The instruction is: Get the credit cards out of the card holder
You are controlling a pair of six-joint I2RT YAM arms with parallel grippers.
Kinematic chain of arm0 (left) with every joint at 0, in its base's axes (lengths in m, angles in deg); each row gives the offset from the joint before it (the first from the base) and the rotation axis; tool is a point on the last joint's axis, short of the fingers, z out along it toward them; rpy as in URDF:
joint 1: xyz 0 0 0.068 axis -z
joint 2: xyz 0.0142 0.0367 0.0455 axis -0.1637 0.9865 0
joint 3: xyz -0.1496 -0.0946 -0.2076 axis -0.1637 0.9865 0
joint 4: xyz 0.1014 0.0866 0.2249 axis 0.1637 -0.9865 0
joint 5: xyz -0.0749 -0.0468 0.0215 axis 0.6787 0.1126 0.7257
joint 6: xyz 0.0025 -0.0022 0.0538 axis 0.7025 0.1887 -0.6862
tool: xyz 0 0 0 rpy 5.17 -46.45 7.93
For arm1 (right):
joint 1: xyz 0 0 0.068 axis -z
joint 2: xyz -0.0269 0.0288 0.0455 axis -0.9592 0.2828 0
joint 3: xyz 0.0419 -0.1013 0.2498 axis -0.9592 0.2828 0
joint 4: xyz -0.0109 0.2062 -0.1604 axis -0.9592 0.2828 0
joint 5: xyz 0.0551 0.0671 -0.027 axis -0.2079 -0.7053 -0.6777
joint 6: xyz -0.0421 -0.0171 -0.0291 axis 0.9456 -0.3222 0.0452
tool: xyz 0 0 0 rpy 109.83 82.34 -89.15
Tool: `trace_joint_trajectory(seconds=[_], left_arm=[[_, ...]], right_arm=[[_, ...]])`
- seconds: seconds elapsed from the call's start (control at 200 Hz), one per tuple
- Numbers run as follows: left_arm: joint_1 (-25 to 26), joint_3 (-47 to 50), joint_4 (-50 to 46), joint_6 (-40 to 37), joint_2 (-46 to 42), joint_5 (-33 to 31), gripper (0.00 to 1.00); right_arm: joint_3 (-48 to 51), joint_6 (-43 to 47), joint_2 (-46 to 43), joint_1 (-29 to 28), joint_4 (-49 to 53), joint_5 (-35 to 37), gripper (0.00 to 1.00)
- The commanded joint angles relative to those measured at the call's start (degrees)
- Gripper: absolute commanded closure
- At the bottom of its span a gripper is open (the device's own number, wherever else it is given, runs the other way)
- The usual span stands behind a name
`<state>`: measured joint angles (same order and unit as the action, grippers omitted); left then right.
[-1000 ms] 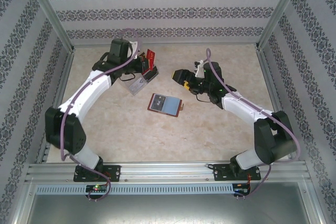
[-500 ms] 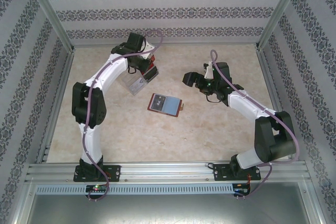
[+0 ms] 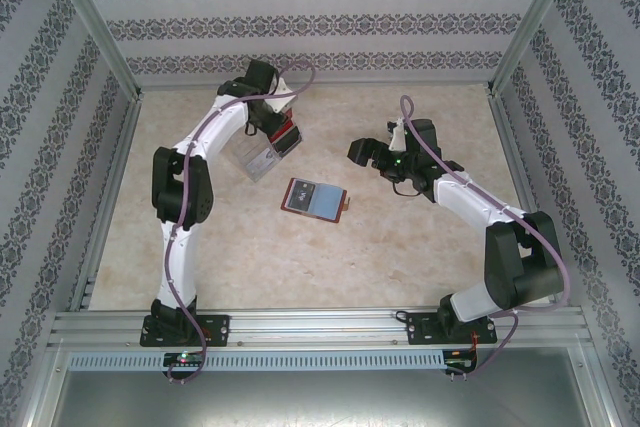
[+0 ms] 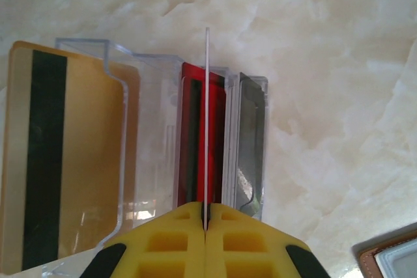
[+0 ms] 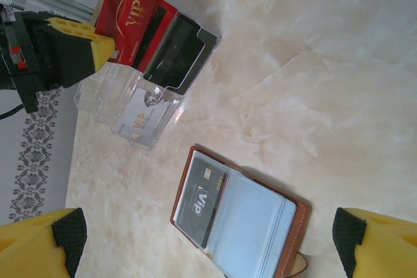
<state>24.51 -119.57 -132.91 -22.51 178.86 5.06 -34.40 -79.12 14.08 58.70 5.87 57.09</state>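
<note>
Since a moment ago the left arm has pushed its elbow forward, away from its base, while its pincer (image 3: 283, 129) stays clenched on a red card (image 5: 129, 16) at the clear stand (image 4: 153, 135). The right pincer (image 3: 360, 151) hangs wide open above the tabletop (image 3: 420, 247). The brown card holder (image 3: 315, 199) lies open between them, a dark card (image 5: 202, 200) in it.

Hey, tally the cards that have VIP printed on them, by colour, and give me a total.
Red VIP card: 1
White VIP card, in the clear stand: 1
Black VIP card, in the brown card holder: 1
Total: 3
</note>
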Motion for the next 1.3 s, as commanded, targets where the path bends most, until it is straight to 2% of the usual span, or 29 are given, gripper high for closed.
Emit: trace_joint_trajectory(seconds=[0.0, 0.525, 0.774, 0.869, 0.979, 1.174, 1.294], left_arm=[[-1.10, -1.88, -2.60, -1.76, 1.03, 1.51, 1.00], [-1.20, -2.17, -3.56, -2.47, 3.51, 0.70, 1.00], [-1.19, -3.28, -4.06, -1.46, 4.21, -1.41, 0.79], [-1.16, -3.86, -4.54, -0.73, 3.26, -0.62, 0.67], [-1.72, -3.91, -4.56, 0.85, 0.68, 3.25, 0.60], [-3.19, 1.29, -0.12, 8.37, -7.44, 9.37, 0.51], [-3.65, 9.72, 6.02, 15.64, -15.12, 8.13, 0.41]], right_arm=[[0.55, -0.60, -0.99, -0.44, -0.15, -0.49, 0.02], [0.52, -1.20, -0.87, -1.04, 0.20, -0.29, 0.02], [0.31, -0.85, -0.94, -1.34, 0.25, -0.76, 0.03], [0.20, -0.88, -1.08, -1.38, 0.34, -0.67, 0.03], [0.11, -0.44, -1.29, -1.56, 0.43, -0.58, 0.03], [-0.75, 1.90, -1.99, -4.38, 3.49, 2.80, 0.07], [-2.06, 2.99, -1.75, -7.58, 6.07, 6.63, 0.10]])
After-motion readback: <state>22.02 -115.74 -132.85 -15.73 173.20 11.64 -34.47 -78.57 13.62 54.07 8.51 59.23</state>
